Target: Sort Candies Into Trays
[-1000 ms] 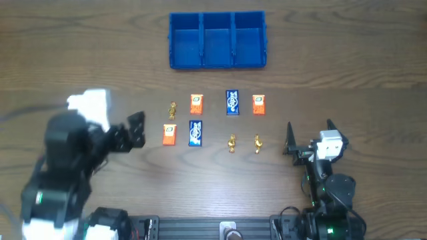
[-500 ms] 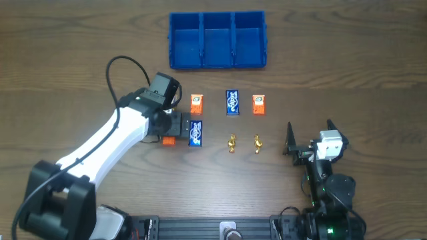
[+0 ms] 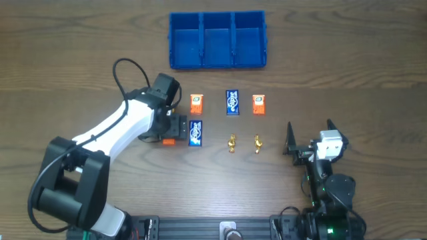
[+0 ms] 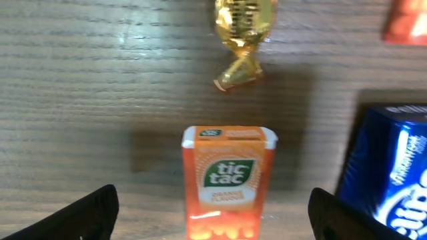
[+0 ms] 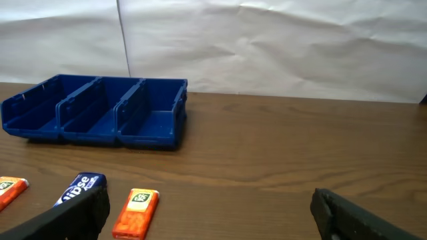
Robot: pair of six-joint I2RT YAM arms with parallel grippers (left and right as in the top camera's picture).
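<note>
**Left gripper open around an orange mint box; right gripper idle**

The left gripper [image 3: 175, 128] is low over the wooden table [image 3: 373, 80], at the left end of the group of candies. In the left wrist view its two fingers [image 4: 83, 215] stand wide apart, and the orange mint box [image 4: 229, 180] lies flat on the table between them. Neither finger touches the box, so the gripper holds nothing. Just beyond the box lies a gold wrapped candy [image 4: 243, 27], apart from it. A blue candy pack [image 4: 393, 173] lies just beside the box, close to one finger.

In the top view the other candies lie in two rows to the right of this gripper. The back row has a second orange mint box [image 3: 197, 103], a second blue candy pack [image 3: 232, 103] and a third orange mint box [image 3: 259, 104]. The front row has two more gold candies [image 3: 231, 143] [image 3: 257, 142].

The blue tray [image 3: 217, 61], with three compartments side by side, stands farther back on the table, well apart from the candies. No candy is seen in it.

The right gripper [image 3: 309, 139] is at the right side, near its base and to the right of the candies. Its fingers are spread wide and it holds nothing.
</note>
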